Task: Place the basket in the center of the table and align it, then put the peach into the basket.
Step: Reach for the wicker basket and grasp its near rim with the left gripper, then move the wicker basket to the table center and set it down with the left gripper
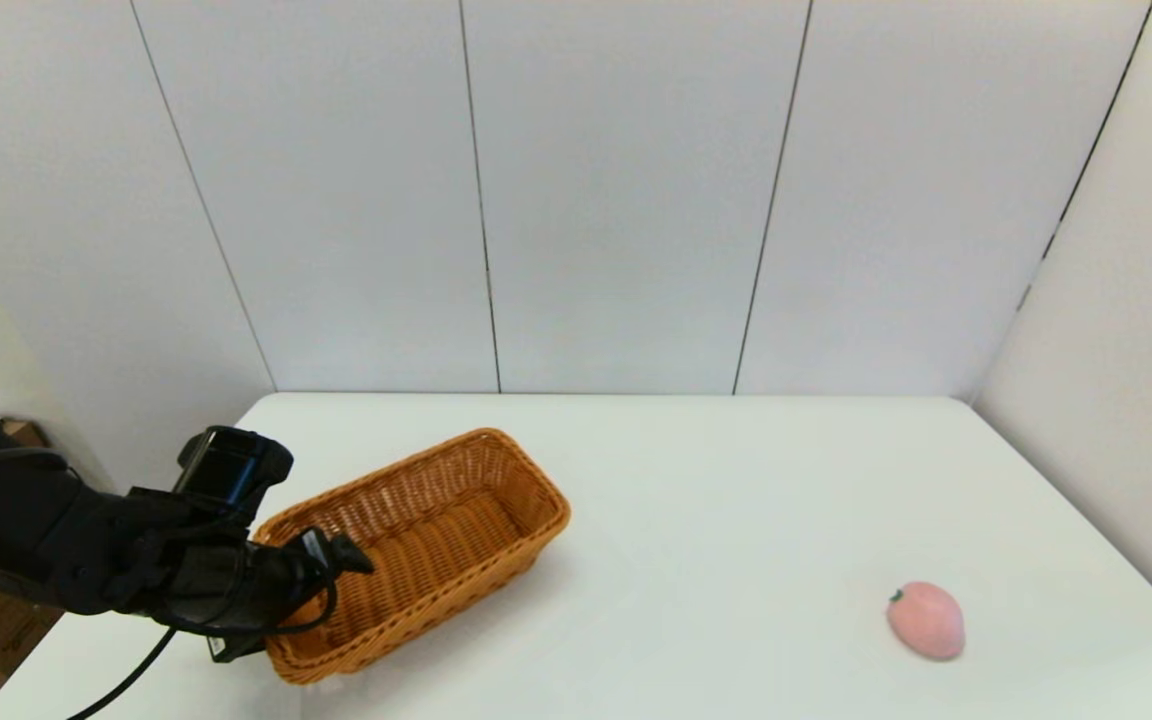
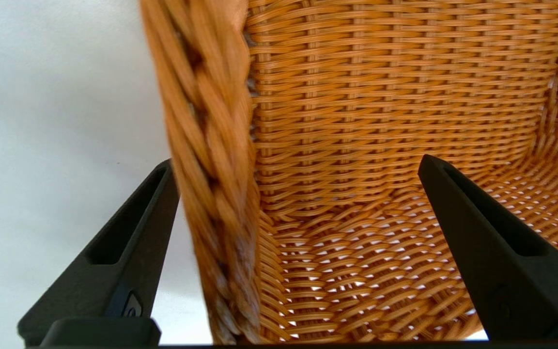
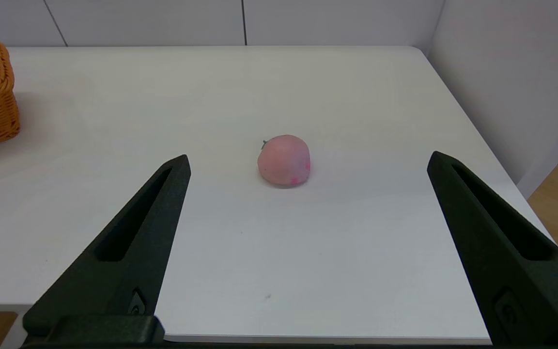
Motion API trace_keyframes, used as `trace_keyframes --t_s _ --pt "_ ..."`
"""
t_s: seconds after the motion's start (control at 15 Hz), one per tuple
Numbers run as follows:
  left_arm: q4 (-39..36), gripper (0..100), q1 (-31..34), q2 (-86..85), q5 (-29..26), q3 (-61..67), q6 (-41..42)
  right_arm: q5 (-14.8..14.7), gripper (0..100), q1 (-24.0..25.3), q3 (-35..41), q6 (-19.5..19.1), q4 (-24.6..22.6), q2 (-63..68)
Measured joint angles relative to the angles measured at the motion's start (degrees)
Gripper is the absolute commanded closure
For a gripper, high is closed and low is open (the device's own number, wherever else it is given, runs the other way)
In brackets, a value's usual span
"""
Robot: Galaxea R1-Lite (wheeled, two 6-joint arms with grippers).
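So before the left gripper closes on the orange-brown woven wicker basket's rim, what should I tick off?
1. Left gripper open, fingers straddling the braided rim of the orange-brown woven wicker basket: ok.
2. Basket centred and aligned on the plain white table: not ok; it sits left, skewed.
3. Basket interior free for the fruit: ok.
4. Small pale pink egg-shaped peach clear of the basket's path, resting far right: ok.
5. Right gripper open, back from the peach: ok.
6. Basket flat on the table: ok.

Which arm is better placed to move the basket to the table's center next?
Left. The left claw is open and straddles the braided rim of the basket. The right claw, also open, faces the peach, far from the basket.
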Motion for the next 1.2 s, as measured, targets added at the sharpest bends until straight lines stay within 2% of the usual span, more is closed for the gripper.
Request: trace_keyframes --t_s 1.0,1.2 --pt "0.33 100 0.24 -0.15 0.3 -0.26 0.22 -0.02 0 -0.02 0.0 -0.06 0.04 0.0" --pt "0.63 100 -3.85 -3.94 -0.11 -1.57 0.83 0.04 0 -0.05 0.0 -0.39 -0.05 0.0"
